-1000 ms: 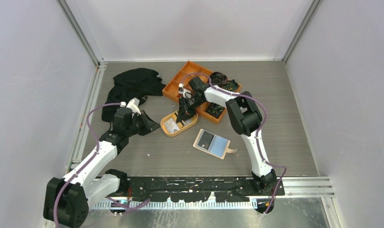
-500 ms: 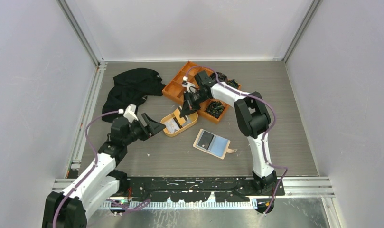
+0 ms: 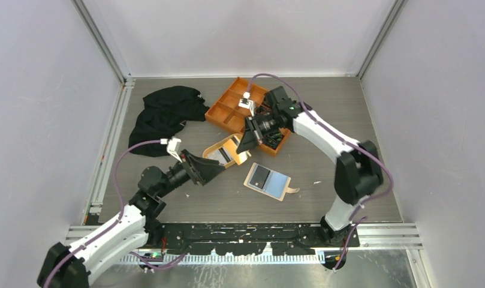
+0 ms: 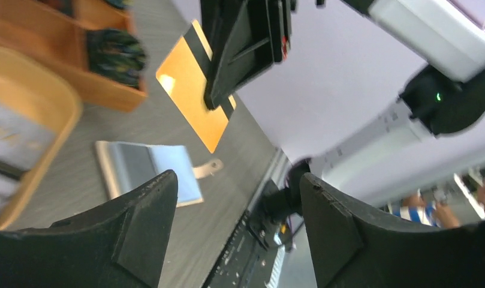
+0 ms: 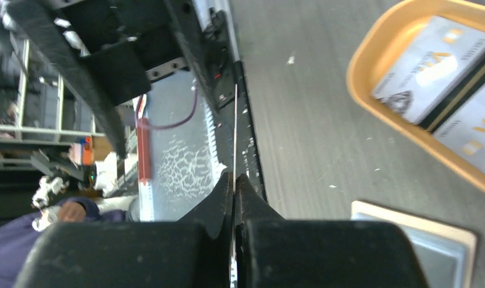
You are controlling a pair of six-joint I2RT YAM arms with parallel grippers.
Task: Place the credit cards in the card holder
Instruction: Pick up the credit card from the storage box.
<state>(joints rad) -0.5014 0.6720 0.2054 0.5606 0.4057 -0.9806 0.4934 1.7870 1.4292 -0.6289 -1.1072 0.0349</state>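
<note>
right fingers clamped on gold card, up off bench. left fingers spread wide, empty, near it. card holder flat on bench.

Two arms, the left arm and the right arm, are pictured over one table. One gold card is held aloft. Two more are counted in the one oval dish: a pale card and a second pale card, with a dark strip between them that cannot be identified. One open holder is seen mid-table, one dark and one light-blue panel shown on it. One divided tray is set by the far edge, one black cloth towards the far left corner.
</note>
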